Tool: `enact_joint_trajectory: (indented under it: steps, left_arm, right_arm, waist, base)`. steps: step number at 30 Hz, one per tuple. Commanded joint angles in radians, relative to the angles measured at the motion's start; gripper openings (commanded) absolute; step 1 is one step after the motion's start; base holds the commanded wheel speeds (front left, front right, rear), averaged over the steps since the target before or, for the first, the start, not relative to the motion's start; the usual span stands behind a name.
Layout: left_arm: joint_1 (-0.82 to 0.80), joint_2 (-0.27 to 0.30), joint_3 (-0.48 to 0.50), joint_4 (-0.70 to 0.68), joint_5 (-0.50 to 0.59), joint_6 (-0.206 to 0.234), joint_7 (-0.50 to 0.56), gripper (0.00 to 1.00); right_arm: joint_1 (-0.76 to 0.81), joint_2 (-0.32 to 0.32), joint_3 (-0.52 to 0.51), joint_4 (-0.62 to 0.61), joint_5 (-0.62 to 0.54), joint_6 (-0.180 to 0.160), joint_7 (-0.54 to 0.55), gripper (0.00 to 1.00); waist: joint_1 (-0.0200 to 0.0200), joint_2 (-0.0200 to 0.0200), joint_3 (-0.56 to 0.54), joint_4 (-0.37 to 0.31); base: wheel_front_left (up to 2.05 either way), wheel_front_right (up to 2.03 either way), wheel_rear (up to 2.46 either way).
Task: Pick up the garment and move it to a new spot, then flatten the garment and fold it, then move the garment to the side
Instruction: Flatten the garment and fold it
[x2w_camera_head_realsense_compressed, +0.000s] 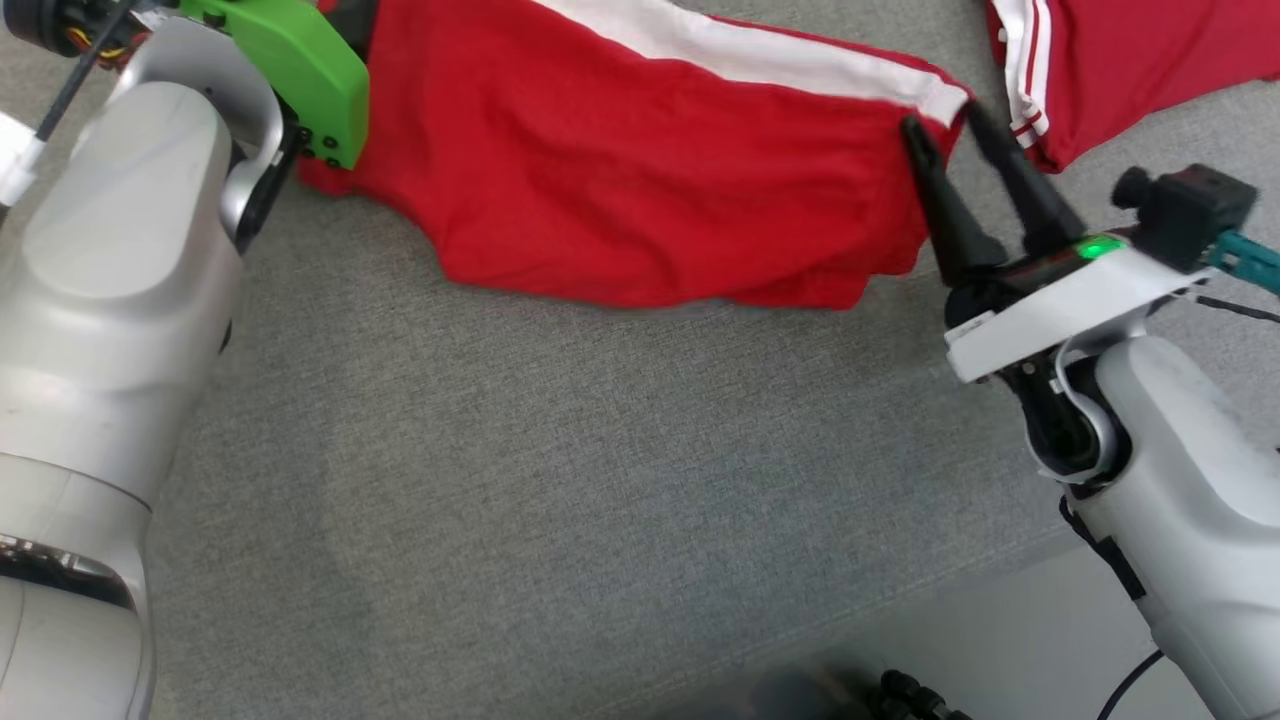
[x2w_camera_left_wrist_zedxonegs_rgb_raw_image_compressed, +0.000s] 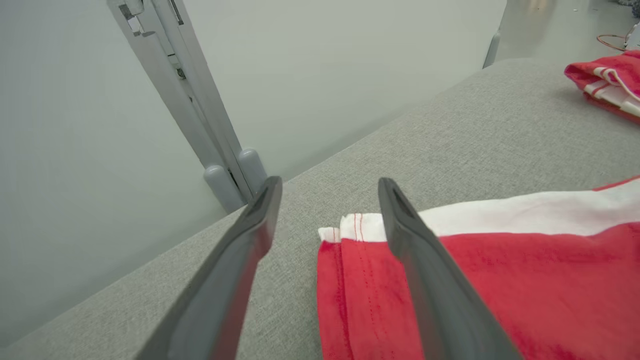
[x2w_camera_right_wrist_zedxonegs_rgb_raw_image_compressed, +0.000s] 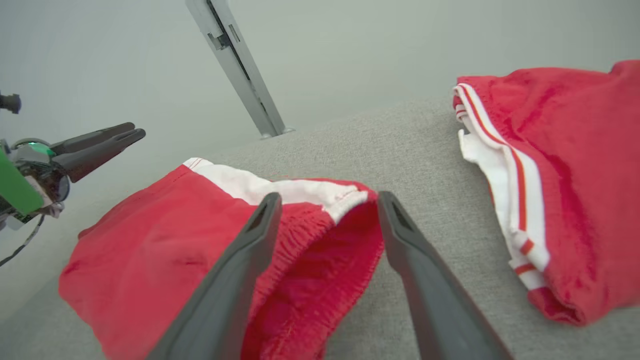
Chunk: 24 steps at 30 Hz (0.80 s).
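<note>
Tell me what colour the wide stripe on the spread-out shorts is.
White. The stripe shows best in head view.

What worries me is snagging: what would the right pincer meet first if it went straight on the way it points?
Probably the red garment: its gathered waistband lies right ahead of the open right pincer. Depth is unclear, so it might skim over onto the grey cushion.

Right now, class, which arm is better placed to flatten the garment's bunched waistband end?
Probably the right. The open right gripper straddles the bunched waistband of the garment, while the open left gripper sits at the opposite hem.
</note>
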<state>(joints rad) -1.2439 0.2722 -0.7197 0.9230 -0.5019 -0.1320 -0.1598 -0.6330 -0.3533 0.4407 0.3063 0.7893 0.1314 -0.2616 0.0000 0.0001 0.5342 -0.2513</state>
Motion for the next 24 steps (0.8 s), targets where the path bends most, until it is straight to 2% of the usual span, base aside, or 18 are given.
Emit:
enact_joint_trajectory:
  steps: [1,2,8,12,17,24]
  left_arm:
    - [-0.019,0.007,-0.005,0.014,-0.015,0.003,-0.017,1.00]
    - [-0.020,0.004,-0.015,0.028,-0.030,0.003,-0.034,1.00]
    - [0.004,0.021,-0.052,0.048,-0.078,0.003,-0.055,1.00]
    - [0.029,0.031,-0.092,0.047,-0.119,0.003,-0.029,1.00]
    - [0.061,0.067,-0.154,0.019,-0.196,0.003,0.032,1.00]
    - [0.120,0.110,-0.219,0.010,-0.295,0.003,0.116,1.00]
  right_arm:
    - [0.043,0.005,-0.023,-0.020,-0.017,-0.002,-0.004,1.00]
    - [0.084,0.007,-0.070,-0.064,-0.045,-0.002,-0.003,1.00]
    - [0.232,0.021,-0.193,-0.195,-0.115,-0.002,-0.003,1.00]
    - [0.323,0.044,-0.259,-0.276,-0.155,-0.002,-0.003,1.00]
    - [0.402,0.075,-0.293,-0.348,-0.204,-0.002,-0.003,1.00]
    - [0.427,0.099,-0.295,-0.369,-0.230,-0.002,-0.003,1.00]
  waist:
    - [0.0000,-0.0001,-0.015,0.008]
    - [0.0000,-0.0001,-0.028,0.013]
    - [0.0000,-0.0001,-0.063,0.014]
    - [0.0000,-0.0001,-0.077,0.010]
    - [0.0000,-0.0001,-0.079,-0.005]
    - [0.0000,-0.0001,-0.076,-0.022]
  base:
    - [0.00,0.00,0.00]
    - [0.00,0.00,0.00]
    - [0.00,0.00,0.00]
    - [0.00,0.00,0.00]
    - [0.00,0.00,0.00]
    - [0.00,0.00,0.00]
